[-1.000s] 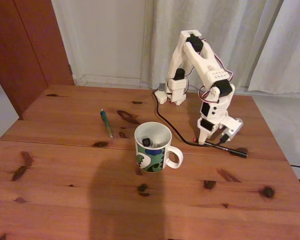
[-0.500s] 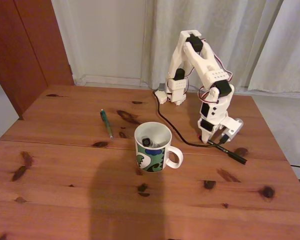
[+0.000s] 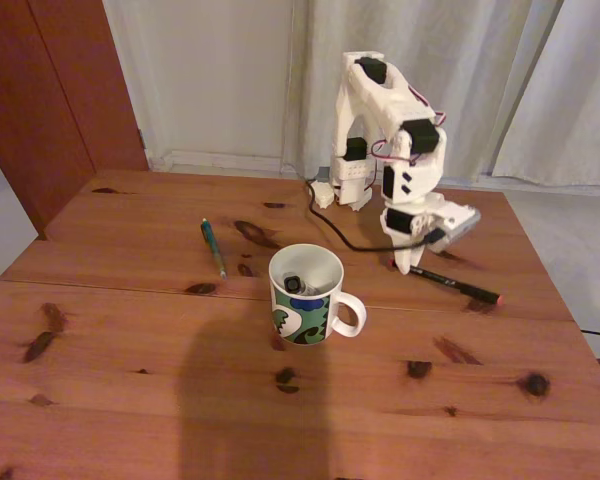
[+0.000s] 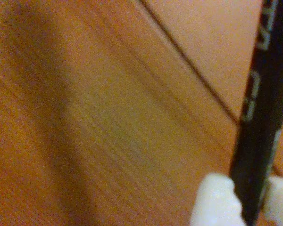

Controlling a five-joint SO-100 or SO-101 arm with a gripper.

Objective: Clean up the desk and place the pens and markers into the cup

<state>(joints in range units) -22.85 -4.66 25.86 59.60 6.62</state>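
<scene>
My gripper (image 3: 408, 262) is shut on one end of the thin black pen (image 3: 458, 283), whose red end points right, low over the desk (image 3: 130, 350). The wrist view shows that black pen (image 4: 259, 117) pinched between my white fingertips (image 4: 212, 202), with blurred wood behind. The cup (image 3: 305, 297), a white mug with a green and blue swirl, stands at the desk's middle, left of the gripper. Inside it leans a marker with a black cap (image 3: 295, 283). A green pen (image 3: 213, 247) lies on the wood farther left.
A black cable (image 3: 330, 228) runs from the arm's base (image 3: 352, 190) across the desk behind the cup. Curtains hang behind the table and a dark door is at the back left. The desk's right edge lies near the pen's red end.
The arm has risen and turned a little. The gripper has closed on the black pen, and the pen is still about as far from the cup's side.
</scene>
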